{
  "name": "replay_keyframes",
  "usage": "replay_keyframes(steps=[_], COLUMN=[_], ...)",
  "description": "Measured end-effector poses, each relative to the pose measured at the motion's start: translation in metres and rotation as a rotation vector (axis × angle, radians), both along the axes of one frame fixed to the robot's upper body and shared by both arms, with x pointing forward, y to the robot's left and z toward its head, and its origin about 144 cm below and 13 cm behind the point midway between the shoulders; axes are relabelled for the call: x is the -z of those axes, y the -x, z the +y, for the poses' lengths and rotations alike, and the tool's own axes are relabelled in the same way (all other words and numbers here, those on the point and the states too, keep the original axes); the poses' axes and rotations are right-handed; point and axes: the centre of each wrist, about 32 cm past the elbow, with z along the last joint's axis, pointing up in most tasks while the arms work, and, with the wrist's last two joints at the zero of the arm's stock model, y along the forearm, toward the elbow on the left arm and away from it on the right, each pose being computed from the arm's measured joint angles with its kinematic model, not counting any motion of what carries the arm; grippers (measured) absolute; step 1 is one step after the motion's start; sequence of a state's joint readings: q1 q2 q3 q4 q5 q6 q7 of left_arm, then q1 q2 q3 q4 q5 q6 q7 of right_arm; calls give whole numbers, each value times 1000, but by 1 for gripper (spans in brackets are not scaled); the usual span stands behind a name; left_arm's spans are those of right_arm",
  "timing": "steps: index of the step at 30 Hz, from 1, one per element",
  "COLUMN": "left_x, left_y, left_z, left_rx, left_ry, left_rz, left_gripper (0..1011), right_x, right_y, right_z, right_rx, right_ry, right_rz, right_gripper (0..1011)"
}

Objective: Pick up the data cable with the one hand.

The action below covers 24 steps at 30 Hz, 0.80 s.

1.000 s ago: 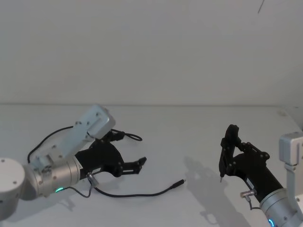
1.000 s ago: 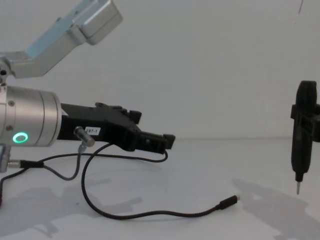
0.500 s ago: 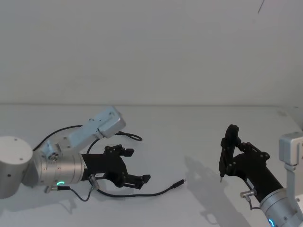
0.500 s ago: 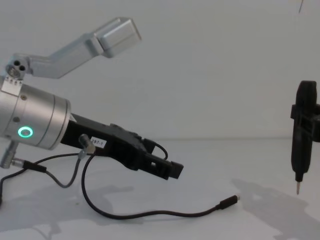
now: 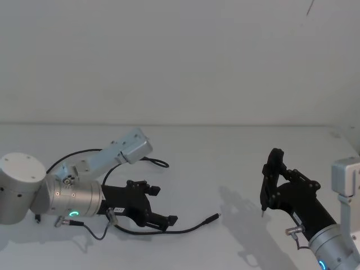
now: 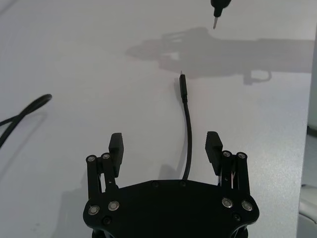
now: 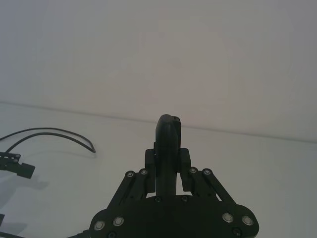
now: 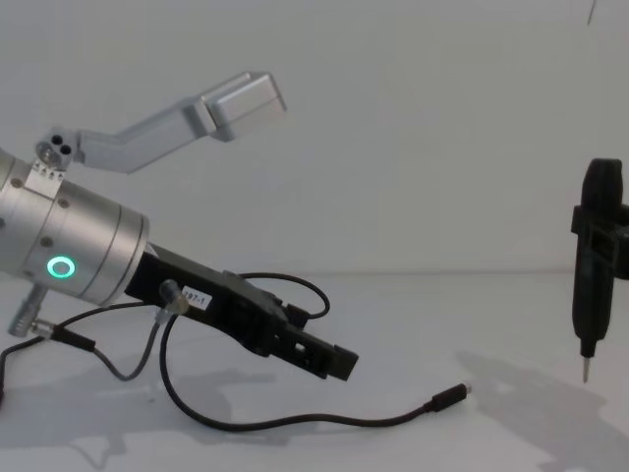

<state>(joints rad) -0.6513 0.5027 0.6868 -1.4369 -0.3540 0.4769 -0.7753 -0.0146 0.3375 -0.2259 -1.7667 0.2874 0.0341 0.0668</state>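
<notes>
Black jaws spread wide: left gripper (image 5: pixel 160 203) at near left, tilted down above the data cable (image 6: pixel 186 119). Lies flat on white table (image 5: pixel 225 169), plug end toward the right. Right gripper (image 5: pixel 270 180) parked near right, closed around a black tool.

L end effector (image 5: pixel 160 203), jaws apart, angled down over data cable (image 5: pixel 188 227) on table (image 5: pixel 225 152); R end effector (image 5: pixel 274 169) idle at right.

White table (image 5: pixel 225 163), pale wall (image 5: pixel 180 56), perhaps thread (image 5: pixel 310 7)
</notes>
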Motion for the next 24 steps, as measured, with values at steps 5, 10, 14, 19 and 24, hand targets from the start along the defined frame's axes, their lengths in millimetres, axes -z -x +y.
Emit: replay_keyframes(steps=[5, 10, 14, 19, 24], left_x=[2, 5, 7, 10, 12], left_y=[-6, -9, -12, -13, -15], left_z=[-1, -1, -1, -1, -2], left_rx=[18, 28, 35, 43, 51], left_ry=[-20, -42, -68, -88, -104], left_rz=[22, 34, 42, 41, 40], left_gripper=[1001, 1001, 1001, 1001, 1001], right_x=[0, 0, 0, 0, 0], right_y=[0, 0, 0, 0, 0], right_z=[0, 0, 0, 0, 0], right_rx=[0, 0, 0, 0, 0], right_ry=[0, 0, 0, 0, 0], right_rz=[0, 0, 0, 0, 0], right_gripper=[279, 279, 279, 279, 279])
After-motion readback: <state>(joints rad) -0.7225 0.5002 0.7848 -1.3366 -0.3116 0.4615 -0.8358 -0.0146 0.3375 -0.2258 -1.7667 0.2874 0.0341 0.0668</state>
